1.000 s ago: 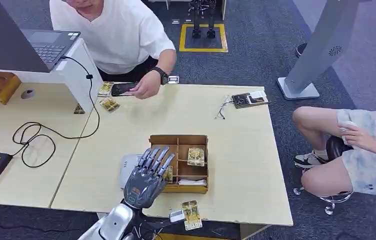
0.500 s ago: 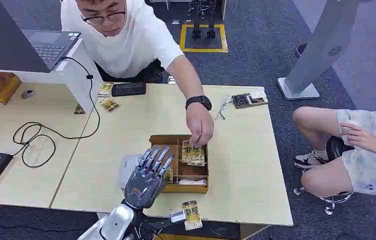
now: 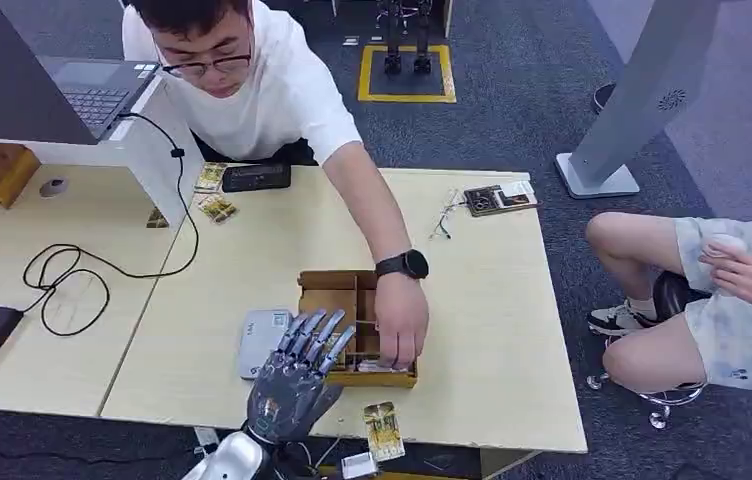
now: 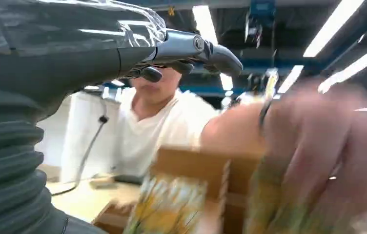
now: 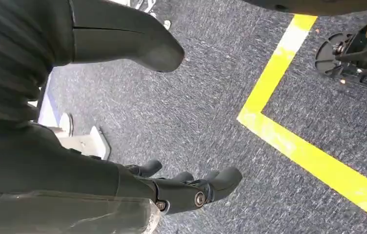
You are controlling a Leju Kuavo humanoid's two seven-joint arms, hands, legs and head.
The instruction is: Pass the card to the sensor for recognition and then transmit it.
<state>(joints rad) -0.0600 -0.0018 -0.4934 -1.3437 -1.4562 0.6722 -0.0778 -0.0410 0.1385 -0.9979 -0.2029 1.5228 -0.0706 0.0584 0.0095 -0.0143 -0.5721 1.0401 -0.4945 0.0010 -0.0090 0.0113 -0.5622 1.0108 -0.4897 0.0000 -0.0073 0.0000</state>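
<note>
The wooden table (image 3: 252, 270) is standing on grey carpet (image 3: 512, 120). The left hand (image 3: 292, 375), fingers spread and empty, is hovering just short of the divided box (image 3: 330, 285); a person's hand (image 3: 400, 318) is covering the cards beyond the fingertips, blurred in the wrist view. A card (image 3: 382, 430) is lying beside the wrist. The right hand (image 5: 172, 187) is hanging, loosely spread and empty.

Pale wooden bench (image 3: 252, 270). Near its front edge stands a brown divided tray (image 3: 352, 300); just beside it, toward the left edge, lies a white card reader (image 3: 260, 340). A card (image 3: 383, 431) overhangs the front edge. At the back edge: a black device (image 3: 257, 177), two small packets (image 3: 215, 195), and, toward the right corner, thin wires and a tablet (image 3: 499, 198).
</note>
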